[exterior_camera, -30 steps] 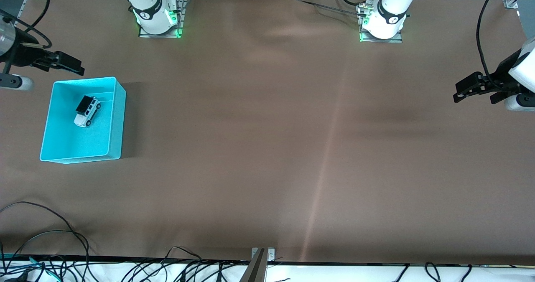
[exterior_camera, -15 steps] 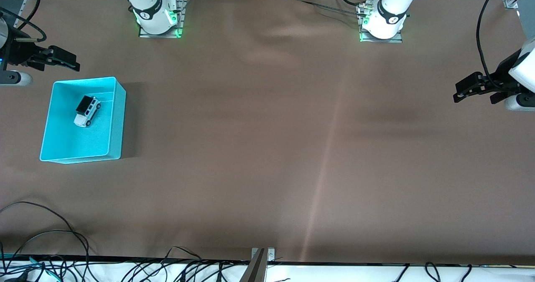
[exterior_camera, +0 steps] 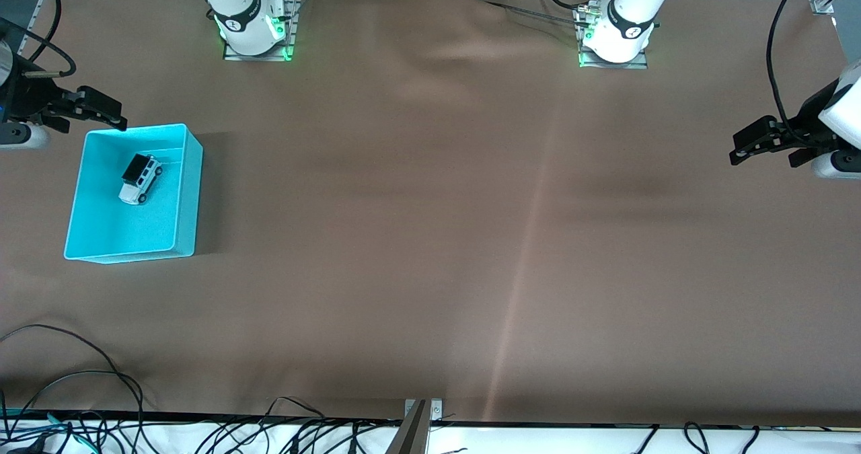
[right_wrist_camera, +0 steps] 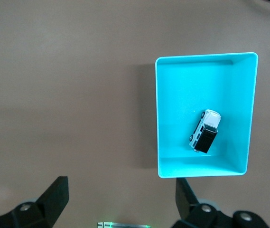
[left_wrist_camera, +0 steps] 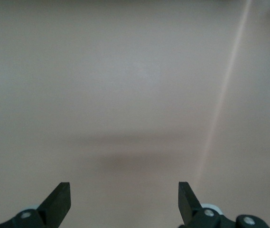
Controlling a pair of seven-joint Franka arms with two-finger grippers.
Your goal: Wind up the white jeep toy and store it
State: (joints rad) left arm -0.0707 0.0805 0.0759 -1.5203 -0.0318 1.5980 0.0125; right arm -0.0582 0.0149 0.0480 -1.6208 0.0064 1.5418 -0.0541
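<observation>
The white jeep toy [exterior_camera: 140, 178], white with a black rear, lies inside the cyan bin [exterior_camera: 190, 192] toward the right arm's end of the table. It also shows in the right wrist view [right_wrist_camera: 205, 131], inside the bin [right_wrist_camera: 159, 118]. My right gripper [exterior_camera: 101, 109] is open and empty, up in the air over the bin's corner nearest the robot bases; its fingertips [right_wrist_camera: 54, 194] frame bare table beside the bin. My left gripper [exterior_camera: 753, 143] is open and empty, waiting over the left arm's end of the table; its fingertips [left_wrist_camera: 59, 197] show over bare cloth.
The table is covered by a brown cloth [exterior_camera: 430, 225]. The arm bases [exterior_camera: 252, 33] stand along the edge farthest from the front camera. Loose black cables [exterior_camera: 81, 400] lie along the edge nearest it.
My right gripper has barely moved and stands by the bin's corner. The jeep, bin and left arm have not moved.
</observation>
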